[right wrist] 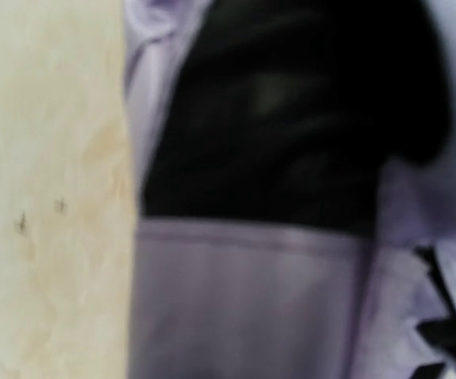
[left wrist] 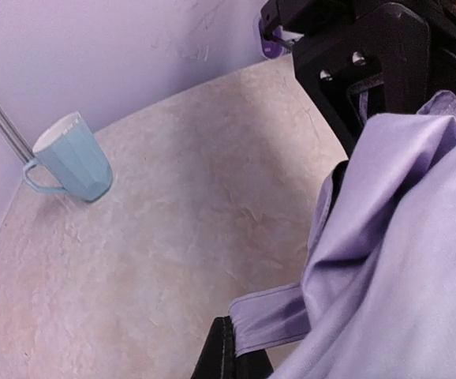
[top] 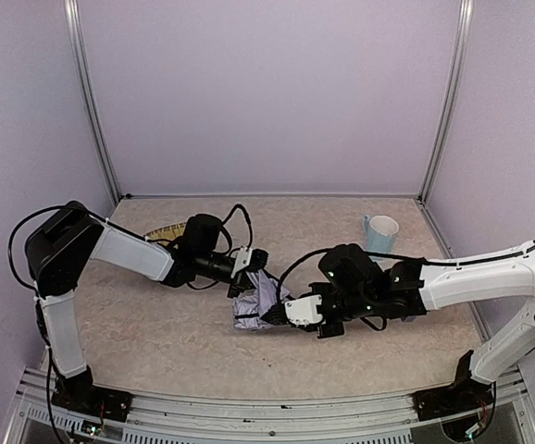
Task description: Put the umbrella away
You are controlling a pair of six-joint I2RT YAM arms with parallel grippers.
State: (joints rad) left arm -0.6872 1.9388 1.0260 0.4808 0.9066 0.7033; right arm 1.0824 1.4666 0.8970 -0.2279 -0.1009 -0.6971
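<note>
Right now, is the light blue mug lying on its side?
No, the light blue mug stands upright, its opening facing up.

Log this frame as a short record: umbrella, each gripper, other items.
umbrella: crumpled lavender bundle, mid-table, between the two arms
left gripper: shut, apparently pinching the umbrella's fabric at its far side
right gripper: against the umbrella's near-right side; jaws hidden by fabric
mug: light blue, upright, far right, apart from both arms
woven tray: far left, partly behind the left arm
</note>
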